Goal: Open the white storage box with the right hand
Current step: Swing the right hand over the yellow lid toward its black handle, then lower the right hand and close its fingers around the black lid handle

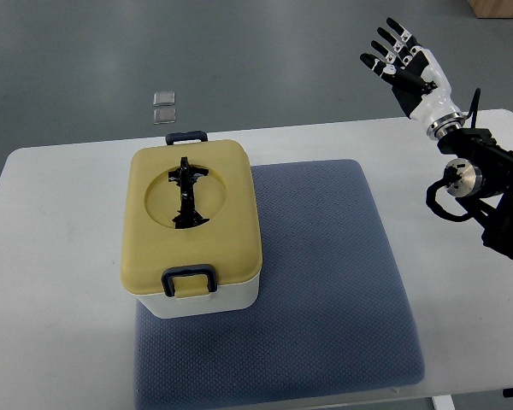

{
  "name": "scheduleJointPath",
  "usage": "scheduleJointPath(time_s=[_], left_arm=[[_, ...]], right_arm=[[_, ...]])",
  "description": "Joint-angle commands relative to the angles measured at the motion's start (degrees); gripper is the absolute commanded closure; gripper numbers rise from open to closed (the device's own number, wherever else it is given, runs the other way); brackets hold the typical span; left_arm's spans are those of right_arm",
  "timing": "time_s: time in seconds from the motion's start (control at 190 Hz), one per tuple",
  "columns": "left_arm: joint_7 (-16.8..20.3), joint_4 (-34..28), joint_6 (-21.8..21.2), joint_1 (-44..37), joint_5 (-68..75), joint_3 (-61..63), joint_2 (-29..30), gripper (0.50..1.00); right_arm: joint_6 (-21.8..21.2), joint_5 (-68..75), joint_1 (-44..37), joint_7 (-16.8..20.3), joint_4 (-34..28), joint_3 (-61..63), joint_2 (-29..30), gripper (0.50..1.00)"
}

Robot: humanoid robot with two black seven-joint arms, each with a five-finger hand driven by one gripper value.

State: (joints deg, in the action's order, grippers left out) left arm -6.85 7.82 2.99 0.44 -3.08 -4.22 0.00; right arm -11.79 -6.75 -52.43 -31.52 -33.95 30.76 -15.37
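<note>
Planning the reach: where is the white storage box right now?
In the top view, the white storage box with the yellow lid sits left of centre on the blue-grey textured mat, far from the open right robot hand raised at upper right.

A white desk [60, 256] with rounded corners carries a grey-blue textured mat [325, 282] reaching its near edge. The white storage box [195, 231] stands on the mat's left part.

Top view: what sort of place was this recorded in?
Probably a lab or test workspace: a plain white table with a grey mat on a bare grey floor, one storage box staged, and the right hand raised open.
</note>
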Motion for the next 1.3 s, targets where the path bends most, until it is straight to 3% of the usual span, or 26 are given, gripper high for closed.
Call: scheduleJointPath(time_s=[0.0, 0.221, 0.464, 0.696, 0.864, 1.296], left_arm=[[0.0, 0.0, 0.0, 0.0, 0.0, 0.0, 0.0, 0.5], [0.0, 0.0, 0.0, 0.0, 0.0, 0.0, 0.0, 0.5], [0.0, 0.0, 0.0, 0.0, 0.0, 0.0, 0.0, 0.5], [0.0, 0.0, 0.0, 0.0, 0.0, 0.0, 0.0, 0.5], [0.0, 0.0, 0.0, 0.0, 0.0, 0.0, 0.0, 0.5], [0.0, 0.0, 0.0, 0.0, 0.0, 0.0, 0.0, 0.5]], right_arm=[[-0.08, -7.57, -3.03, 0.05, -0.42, -2.1, -0.97, 0.572], [-1.22, -24.28, -11.38, -0.3, -2.52, -10.1, -3.0, 0.572], [-2.54, -48.7, -20.69, -1.09, -12.72, -17.13, -5.98, 0.572], [-4.21, -67.78, -28.25, -1.44, -20.01, -21.35, -5.28, 0.574], [-4.56, -72.79, -33.61, -1.71, -23.35, -27.32, -2.65, 0.574], [-8.69, -79.39, -42.93, -3.11, -23.88, -33.74, 6.76, 0.587]])
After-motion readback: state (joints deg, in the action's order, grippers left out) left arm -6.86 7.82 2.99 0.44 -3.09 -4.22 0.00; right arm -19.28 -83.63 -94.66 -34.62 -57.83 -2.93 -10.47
